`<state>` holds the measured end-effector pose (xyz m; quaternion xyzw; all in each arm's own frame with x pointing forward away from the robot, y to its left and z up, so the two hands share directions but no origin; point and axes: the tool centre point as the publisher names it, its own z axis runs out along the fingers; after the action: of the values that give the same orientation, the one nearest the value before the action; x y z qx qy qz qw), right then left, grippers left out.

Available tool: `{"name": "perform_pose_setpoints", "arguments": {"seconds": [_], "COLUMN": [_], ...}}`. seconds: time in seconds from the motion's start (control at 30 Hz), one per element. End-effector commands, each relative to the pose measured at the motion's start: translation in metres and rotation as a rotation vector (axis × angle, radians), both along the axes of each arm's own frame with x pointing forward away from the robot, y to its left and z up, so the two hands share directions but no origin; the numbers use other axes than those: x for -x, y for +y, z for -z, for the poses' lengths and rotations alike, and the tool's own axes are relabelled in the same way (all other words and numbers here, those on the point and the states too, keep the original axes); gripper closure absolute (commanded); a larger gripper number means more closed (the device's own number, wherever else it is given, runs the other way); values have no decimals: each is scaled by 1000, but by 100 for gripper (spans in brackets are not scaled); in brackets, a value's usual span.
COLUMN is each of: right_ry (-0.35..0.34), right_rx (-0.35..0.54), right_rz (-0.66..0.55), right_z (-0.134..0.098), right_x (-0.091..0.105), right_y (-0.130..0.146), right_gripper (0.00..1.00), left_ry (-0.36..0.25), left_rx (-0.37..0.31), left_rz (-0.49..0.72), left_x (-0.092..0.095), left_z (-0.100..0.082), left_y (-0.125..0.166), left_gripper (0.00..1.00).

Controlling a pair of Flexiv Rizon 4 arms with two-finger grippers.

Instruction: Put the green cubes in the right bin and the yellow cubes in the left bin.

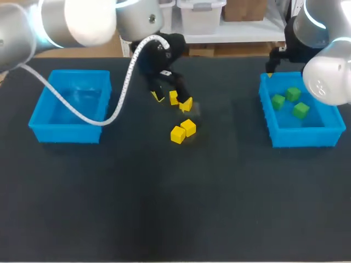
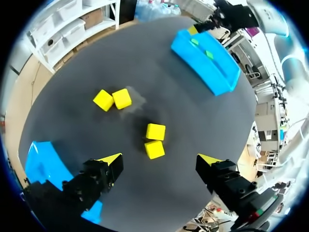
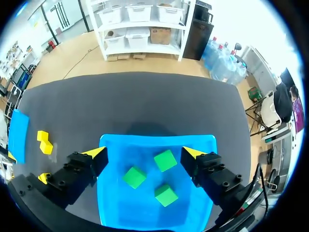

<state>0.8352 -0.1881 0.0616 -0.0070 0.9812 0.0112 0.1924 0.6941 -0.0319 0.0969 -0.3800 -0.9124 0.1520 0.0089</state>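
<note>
The left bin [image 1: 68, 107] stands at the table's nine o'clock. The left gripper [image 2: 160, 158], fingers wide apart, hangs over two yellow cubes [image 2: 155, 131]; two more lie at its five o'clock. Three green cubes [image 3: 165, 160] lie in the right bin [image 1: 304, 137], and the right gripper [image 3: 144, 153], fingers spread, seems to be over its eleven o'clock corner.

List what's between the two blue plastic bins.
Small yellow cubes and the open left gripper above some of them; head view shows it.
</note>
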Motion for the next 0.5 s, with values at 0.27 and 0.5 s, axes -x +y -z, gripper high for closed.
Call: {"name": "perform_pose_setpoints", "arguments": {"seconds": [0.27, 0.5], "right_ry": [-4, -4], "right_rx": [1, 1], "right_rz": [2, 2], "right_z": [0, 0], "right_x": [2, 2], "right_y": [0, 0], "right_gripper": [0, 0], "left_ry": [25, -13], "left_rx": [-132, -204], "left_rz": [48, 47], "left_x": [-12, -23], "left_z": [26, 48], "left_y": [-15, -15], "left_gripper": [0, 0]}}
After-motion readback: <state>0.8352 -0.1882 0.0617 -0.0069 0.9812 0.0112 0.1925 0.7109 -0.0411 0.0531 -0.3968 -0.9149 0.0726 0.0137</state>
